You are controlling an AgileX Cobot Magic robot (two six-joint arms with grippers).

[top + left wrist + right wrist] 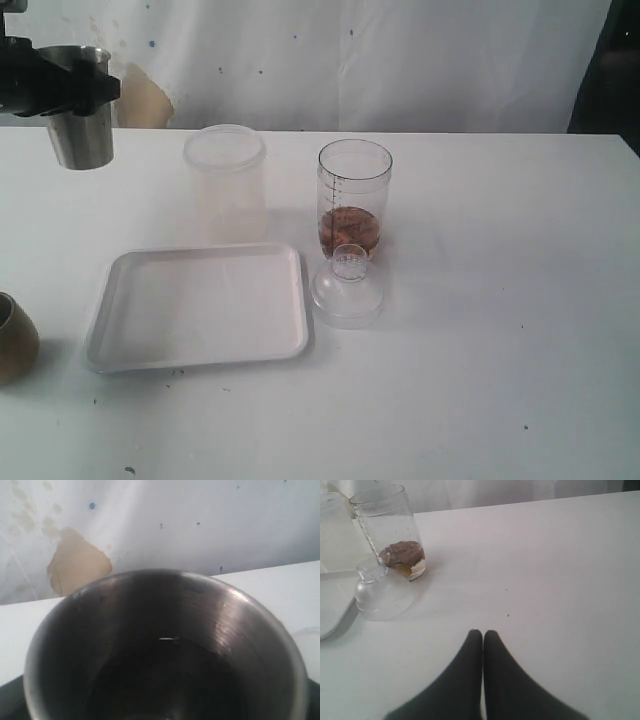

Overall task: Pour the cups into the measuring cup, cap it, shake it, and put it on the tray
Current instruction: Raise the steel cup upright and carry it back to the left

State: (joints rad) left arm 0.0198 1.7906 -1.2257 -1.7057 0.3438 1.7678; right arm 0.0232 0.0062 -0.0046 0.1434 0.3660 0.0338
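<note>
The white counter [500, 350] spreads wide below my left hand [62, 88]. The tray [200, 305] lies empty on it, lower and to the right of that hand. Past the tray stands a frosted plastic cup [225, 180], and just beyond that the measuring cup [354, 190], upright and uncapped, with brown stuff in its bottom. It is well apart from my left hand.

That hand is spread wide around the steel tumbler [82, 135] and holds it upright, clear of the counter. Its inside looks dark, with a glint that may be liquid. I judge the carry to be the risk. The frosted cup sits in the path, so a low pass could knock it, or I could pour into the wrong vessel. The mouth is narrow, and a fast tilt would spill.

The domed cap [347, 290] touches the measuring cup's foot, and a nudge would roll it. The wooden cup [15, 340] waits below my left hand. My right hand [483, 636] is pressed shut, empty.
</note>
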